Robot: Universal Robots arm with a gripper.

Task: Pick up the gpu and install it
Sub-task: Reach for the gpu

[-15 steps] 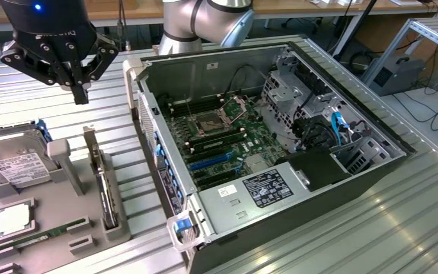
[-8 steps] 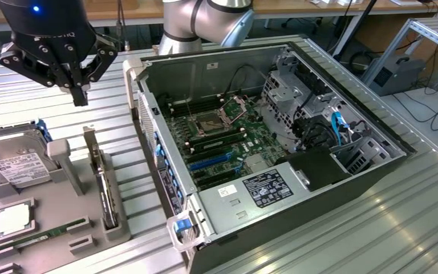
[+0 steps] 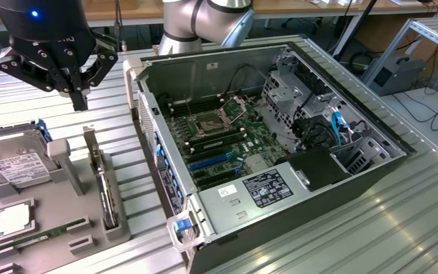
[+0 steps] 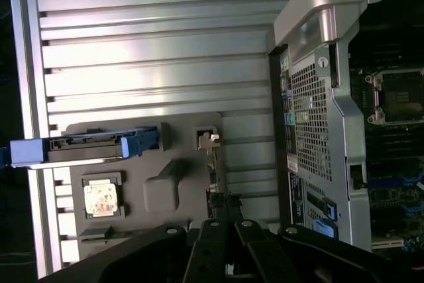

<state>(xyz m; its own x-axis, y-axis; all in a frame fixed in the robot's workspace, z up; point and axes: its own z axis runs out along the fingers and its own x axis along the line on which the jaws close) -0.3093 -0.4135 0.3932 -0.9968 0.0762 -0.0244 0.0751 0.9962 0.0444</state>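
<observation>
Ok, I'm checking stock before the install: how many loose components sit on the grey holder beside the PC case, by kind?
gpu: 1
hard drive: 1
CPU: 1
RAM stick: 1
Total: 4, all on the grey holder

No legible text (hard drive label (image 3: pixel 21 168) too small)

hard drive (image 3: pixel 9 162) cut by exterior view's left edge; gpu (image 3: pixel 102 182) bottom hidden in tray (image 3: pixel 55 220)
</observation>
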